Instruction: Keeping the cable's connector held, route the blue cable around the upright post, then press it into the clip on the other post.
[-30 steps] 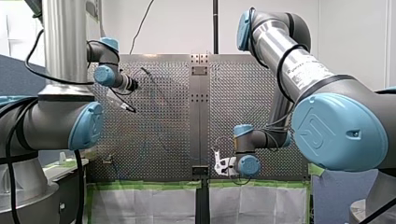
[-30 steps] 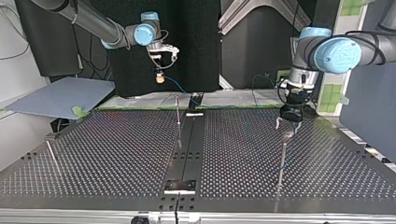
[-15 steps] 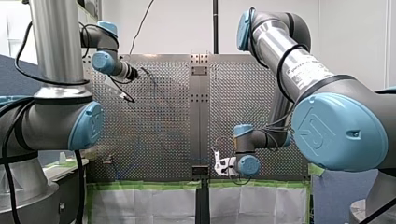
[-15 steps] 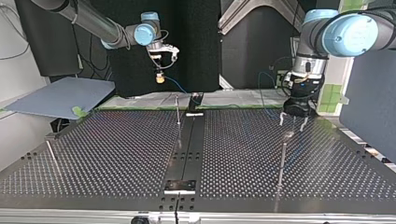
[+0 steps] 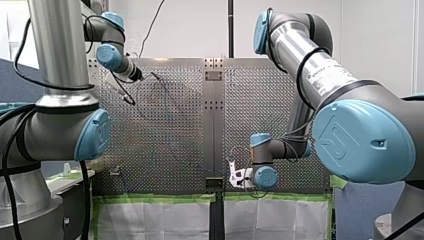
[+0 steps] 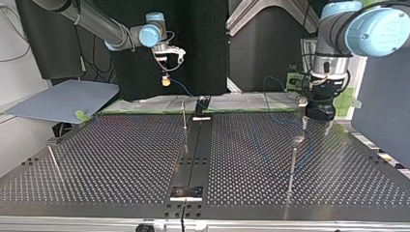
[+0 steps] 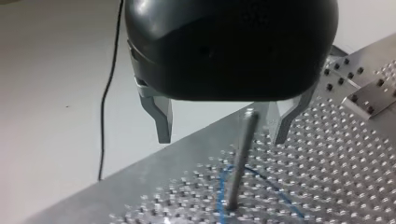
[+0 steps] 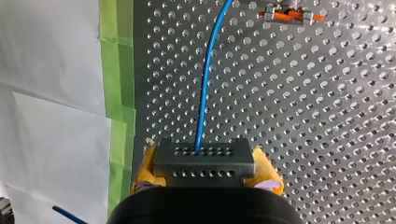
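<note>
Clenching a grey, hole-dotted connector block (image 8: pixel 204 156) between yellow pads (image 8: pixel 144 163), my right pincer (image 8: pixel 205 173) holds the thin blue cable (image 8: pixel 208 79), which crosses the perforated metal worktop (image 8: pixel 327 116) beside an orange clip (image 8: pixel 289 15). My left pincer (image 7: pixel 220 137) hangs released, its metal fingers (image 7: pixel 162 121) astride a slim steel post (image 7: pixel 240 163), with the cable curving at its foot. The lettering (image 5: pixel 327 75) on my right arm is too small to read.

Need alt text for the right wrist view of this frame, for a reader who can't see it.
My right gripper, with yellow pads, is shut on a dark grey connector, and the blue cable runs from it ahead over the perforated table. Further ahead, beside the cable, sits an orange clip; green tape lines the table's edge.
</note>
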`<state>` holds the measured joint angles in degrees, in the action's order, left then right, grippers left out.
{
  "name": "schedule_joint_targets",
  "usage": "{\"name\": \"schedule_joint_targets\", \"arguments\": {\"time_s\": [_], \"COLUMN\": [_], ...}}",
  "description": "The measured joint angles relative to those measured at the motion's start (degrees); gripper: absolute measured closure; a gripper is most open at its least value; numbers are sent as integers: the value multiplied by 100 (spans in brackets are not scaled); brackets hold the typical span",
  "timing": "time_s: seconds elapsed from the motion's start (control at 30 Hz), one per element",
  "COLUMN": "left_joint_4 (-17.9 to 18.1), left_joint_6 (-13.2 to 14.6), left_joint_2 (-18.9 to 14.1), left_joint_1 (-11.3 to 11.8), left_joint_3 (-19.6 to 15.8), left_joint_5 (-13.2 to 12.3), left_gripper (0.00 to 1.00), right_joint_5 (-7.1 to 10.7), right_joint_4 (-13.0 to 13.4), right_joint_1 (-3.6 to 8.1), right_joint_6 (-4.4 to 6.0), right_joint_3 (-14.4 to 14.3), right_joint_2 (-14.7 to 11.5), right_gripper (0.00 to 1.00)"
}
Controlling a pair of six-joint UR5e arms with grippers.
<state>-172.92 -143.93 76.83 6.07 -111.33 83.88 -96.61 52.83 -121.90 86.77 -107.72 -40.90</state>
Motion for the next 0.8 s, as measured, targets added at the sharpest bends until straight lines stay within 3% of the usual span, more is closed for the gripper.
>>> {"name": "schedule_joint_targets", "arguments": {"time_s": [0.8], "left_joint_4": [-1370], "left_joint_6": [1373], "left_joint_2": [-97], "left_joint_1": [-218], "left_joint_3": [1368], "left_joint_5": [1370], "left_gripper": [1], "right_joint_5": [10], "right_joint_4": [-75], "right_joint_1": [34], "right_joint_6": [43], "right_joint_3": [1], "right_joint_2": [3], "right_gripper": [100]}}
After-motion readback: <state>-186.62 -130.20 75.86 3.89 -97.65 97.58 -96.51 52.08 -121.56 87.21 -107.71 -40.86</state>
